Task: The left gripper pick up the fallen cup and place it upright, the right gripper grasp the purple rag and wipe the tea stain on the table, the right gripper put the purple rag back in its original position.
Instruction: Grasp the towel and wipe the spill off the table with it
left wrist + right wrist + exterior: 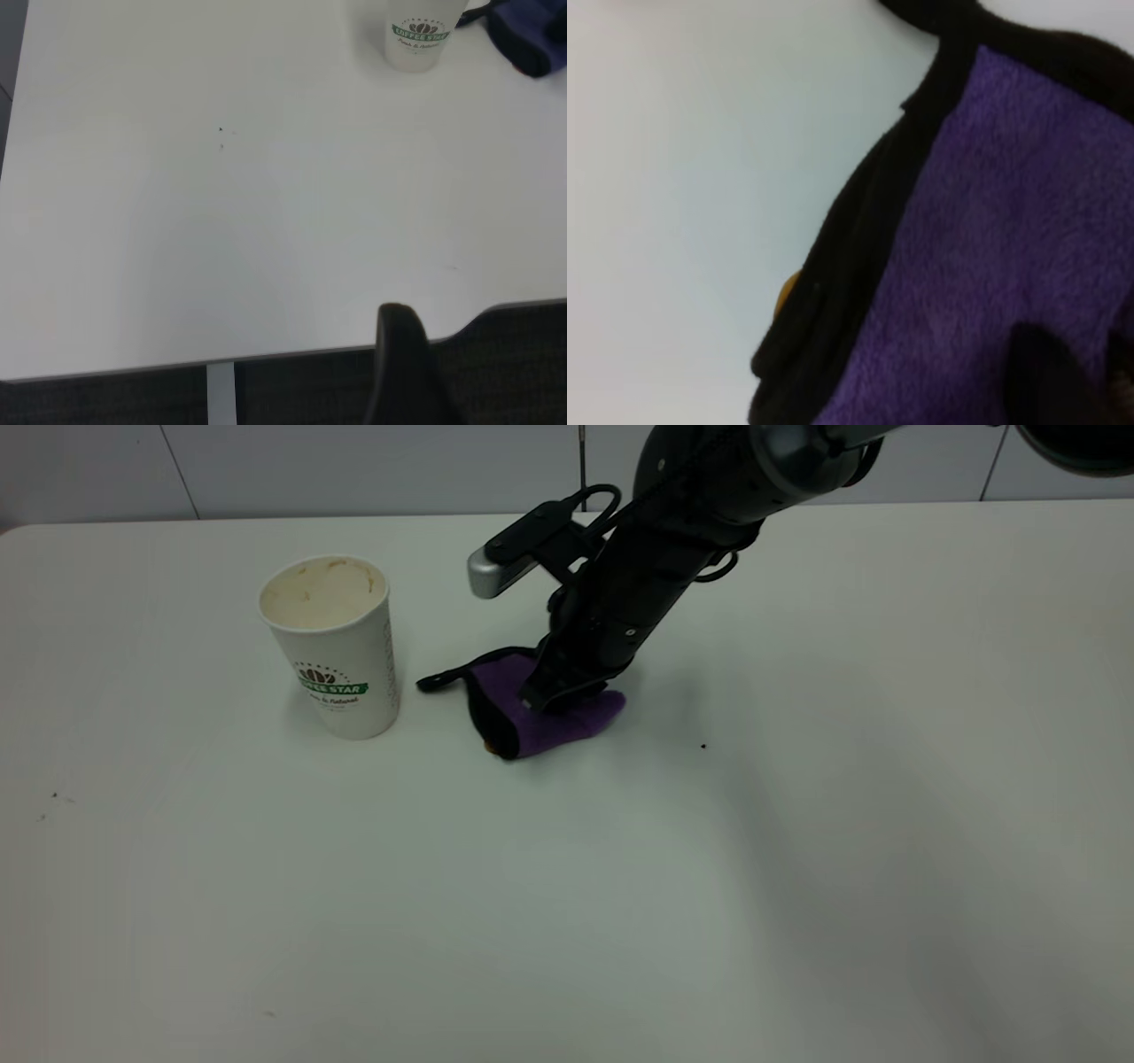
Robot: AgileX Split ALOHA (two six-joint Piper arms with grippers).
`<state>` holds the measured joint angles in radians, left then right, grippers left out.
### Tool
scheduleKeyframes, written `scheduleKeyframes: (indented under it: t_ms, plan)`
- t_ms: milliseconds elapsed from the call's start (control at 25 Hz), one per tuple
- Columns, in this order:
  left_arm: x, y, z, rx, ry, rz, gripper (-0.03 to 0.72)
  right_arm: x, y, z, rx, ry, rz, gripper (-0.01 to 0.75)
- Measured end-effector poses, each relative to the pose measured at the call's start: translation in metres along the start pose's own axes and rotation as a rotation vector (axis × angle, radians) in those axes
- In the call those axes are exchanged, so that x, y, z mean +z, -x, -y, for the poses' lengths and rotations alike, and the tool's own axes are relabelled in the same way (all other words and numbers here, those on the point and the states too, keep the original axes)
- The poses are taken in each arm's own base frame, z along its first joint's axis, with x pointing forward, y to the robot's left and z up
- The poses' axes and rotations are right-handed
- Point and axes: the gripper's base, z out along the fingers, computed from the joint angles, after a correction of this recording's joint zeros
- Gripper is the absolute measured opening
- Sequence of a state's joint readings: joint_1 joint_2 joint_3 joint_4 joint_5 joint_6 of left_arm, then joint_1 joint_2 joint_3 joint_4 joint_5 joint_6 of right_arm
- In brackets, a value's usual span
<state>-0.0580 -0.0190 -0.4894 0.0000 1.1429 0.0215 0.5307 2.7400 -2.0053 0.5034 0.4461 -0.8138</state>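
The white paper cup [330, 648] with the green logo stands upright on the white table [797, 886], left of centre; it also shows in the left wrist view [416, 37]. My right gripper [554, 695] is shut on the bunched purple rag [554, 722] and presses it on the table to the right of the cup. In the right wrist view, its fingertips [1045, 376] dig into the rag [992, 230]. A sliver of the amber tea stain [787, 292] peeks out at the rag's black edge [489, 747]. Of my left gripper only one black finger [403, 359] shows, off the table's edge.
A tiny black speck [704, 746] lies to the right of the rag, and a few specks [55, 797] sit at the far left. The right arm [673, 540] slants down from the upper right over the table's back half.
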Motion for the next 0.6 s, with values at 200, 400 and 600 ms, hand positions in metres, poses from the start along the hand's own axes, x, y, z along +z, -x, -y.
scheduleKeyframes:
  t_ms: [200, 400, 600]
  plan:
    - [0.0, 0.0, 0.0, 0.0, 0.0, 0.0, 0.47, 0.004, 0.004, -0.027, -0.039, 0.068, -0.041, 0.05]
    - [0.0, 0.0, 0.0, 0.0, 0.0, 0.0, 0.47, 0.001, -0.001, -0.041, -0.056, 0.173, -0.136, 0.05]
    - [0.0, 0.0, 0.0, 0.001, 0.0, 0.0, 0.47, -0.003, -0.008, -0.045, -0.052, 0.192, -0.258, 0.05]
